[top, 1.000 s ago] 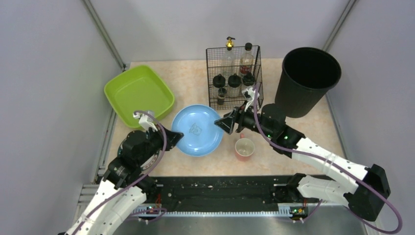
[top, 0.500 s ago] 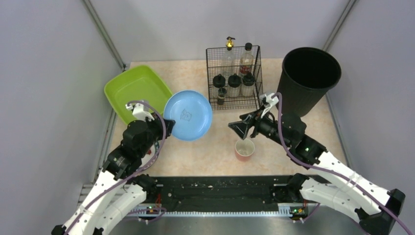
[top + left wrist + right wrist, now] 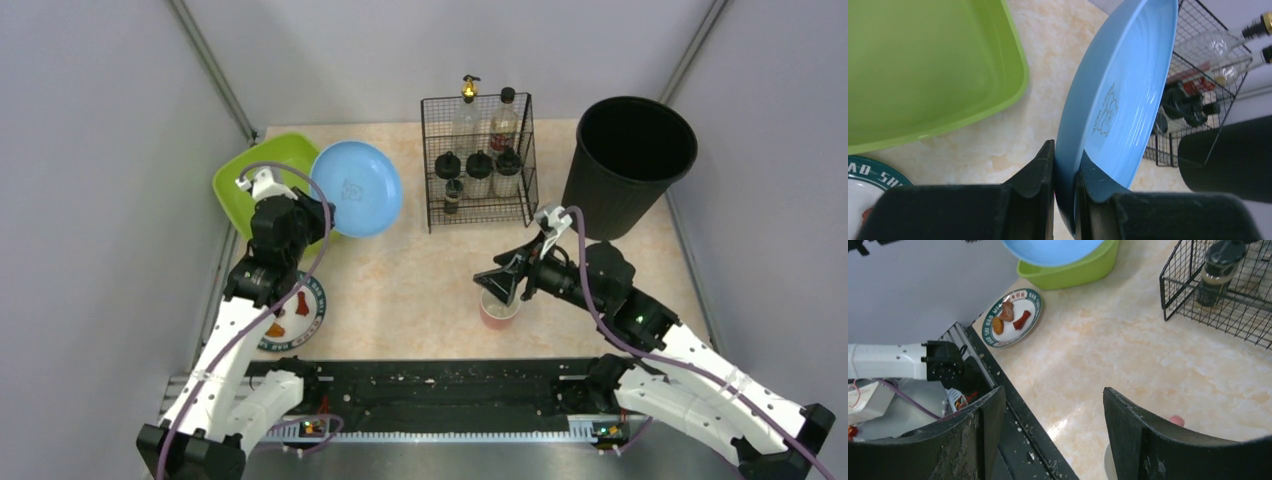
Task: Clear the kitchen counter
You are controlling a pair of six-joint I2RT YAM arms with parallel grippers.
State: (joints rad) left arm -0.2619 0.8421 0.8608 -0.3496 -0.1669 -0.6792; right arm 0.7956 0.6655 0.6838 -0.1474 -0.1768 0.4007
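Observation:
A blue plate (image 3: 357, 188) hangs tilted over the right rim of the lime-green tub (image 3: 258, 178), above the kitchen counter (image 3: 420, 285). My left gripper (image 3: 322, 216) is shut on its near rim. In the left wrist view both fingers (image 3: 1045, 165) pinch the blue plate (image 3: 1118, 95), seen edge-on, at the left gripper (image 3: 1065, 156). My right gripper (image 3: 500, 283) hovers open well above a pink cup (image 3: 498, 311). In the right wrist view the right gripper (image 3: 1054, 400) holds nothing, and only the cup's rim (image 3: 1176, 420) shows behind the right finger.
A small green-rimmed plate with food scraps (image 3: 300, 315) lies on the counter's front left. A wire rack of bottles (image 3: 478, 160) and a black bin (image 3: 628, 160) stand at the back. A black rail (image 3: 440, 385) runs along the near edge.
The left arm carried the blue plate from mid-counter up and left to the tub, uncovering the small food plate. The right gripper drew back from the plate and now sits over the cup.

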